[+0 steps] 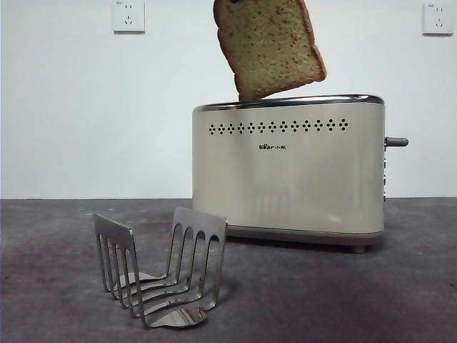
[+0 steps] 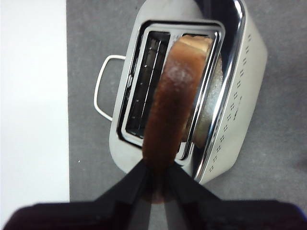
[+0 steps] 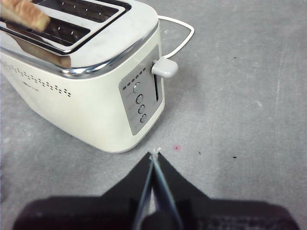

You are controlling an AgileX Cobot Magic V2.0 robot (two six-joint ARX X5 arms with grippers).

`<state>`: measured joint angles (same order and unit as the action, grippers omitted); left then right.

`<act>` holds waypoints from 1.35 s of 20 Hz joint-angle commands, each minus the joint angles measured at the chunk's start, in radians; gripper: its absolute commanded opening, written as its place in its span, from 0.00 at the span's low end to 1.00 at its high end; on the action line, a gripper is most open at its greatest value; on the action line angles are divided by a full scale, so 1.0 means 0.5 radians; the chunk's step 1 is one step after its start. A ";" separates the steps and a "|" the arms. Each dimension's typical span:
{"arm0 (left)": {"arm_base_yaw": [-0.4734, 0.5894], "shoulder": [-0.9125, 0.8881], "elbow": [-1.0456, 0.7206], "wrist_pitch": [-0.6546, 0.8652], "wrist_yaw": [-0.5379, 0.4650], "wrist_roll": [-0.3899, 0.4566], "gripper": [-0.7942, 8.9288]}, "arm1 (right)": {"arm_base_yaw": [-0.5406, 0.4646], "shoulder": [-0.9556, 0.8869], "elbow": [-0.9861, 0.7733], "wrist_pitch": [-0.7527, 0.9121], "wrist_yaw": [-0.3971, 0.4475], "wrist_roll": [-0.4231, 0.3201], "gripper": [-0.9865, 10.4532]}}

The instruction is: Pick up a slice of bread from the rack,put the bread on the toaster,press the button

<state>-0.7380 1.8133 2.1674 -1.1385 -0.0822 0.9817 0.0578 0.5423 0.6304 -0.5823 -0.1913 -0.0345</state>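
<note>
The slice of bread [image 1: 270, 46] hangs tilted in the air above the toaster [image 1: 288, 171], its lowest corner at about the level of the chrome top rim. In the left wrist view the slice [image 2: 171, 103] is seen crust edge on, over the slot nearer the vent-hole side. The left gripper [image 2: 156, 184] holds it, both black jaws pressed against the flat faces at the slice's upper end.

The toaster stands right of centre on the dark grey table [image 1: 357, 300], vent holes and logo facing the near side. The button [image 1: 397, 141] projects from its right end in the raised position; the right wrist view shows it [image 3: 164, 67] above a column of small round side buttons [image 3: 140, 102].

The right gripper [image 3: 154, 158] hovers off that narrow end, above bare table, jaws closed together on nothing.

The rack [image 1: 162, 266] stands empty at near left, well apart from the toaster.

A white cable [image 3: 182, 36] loops on the table behind the toaster. Two wall sockets [image 1: 128, 16] sit on the white wall.
</note>
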 commanded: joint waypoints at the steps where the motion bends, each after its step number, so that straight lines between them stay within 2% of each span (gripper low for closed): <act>1: 0.003 0.046 0.009 0.020 0.015 -0.014 0.07 | 0.001 -0.002 0.013 0.012 -0.005 -0.009 0.09; 7: 0.014 0.161 0.009 0.051 0.006 0.025 0.07 | 0.001 -0.002 0.013 0.012 -0.005 -0.009 0.09; 13: 0.018 0.269 0.009 0.068 -0.151 0.112 0.07 | 0.002 -0.002 0.013 0.011 -0.006 -0.008 0.09; 17: 0.018 0.320 0.009 0.156 -0.151 0.139 0.07 | 0.002 -0.002 0.013 0.010 -0.006 -0.008 0.09; 27: -0.004 0.467 0.009 0.201 -0.202 0.123 0.07 | 0.002 -0.002 0.013 0.010 -0.005 -0.009 0.09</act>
<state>-0.7387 2.0293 2.1719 -1.0409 -0.1810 1.0470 0.0578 0.5423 0.6304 -0.5827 -0.1913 -0.0345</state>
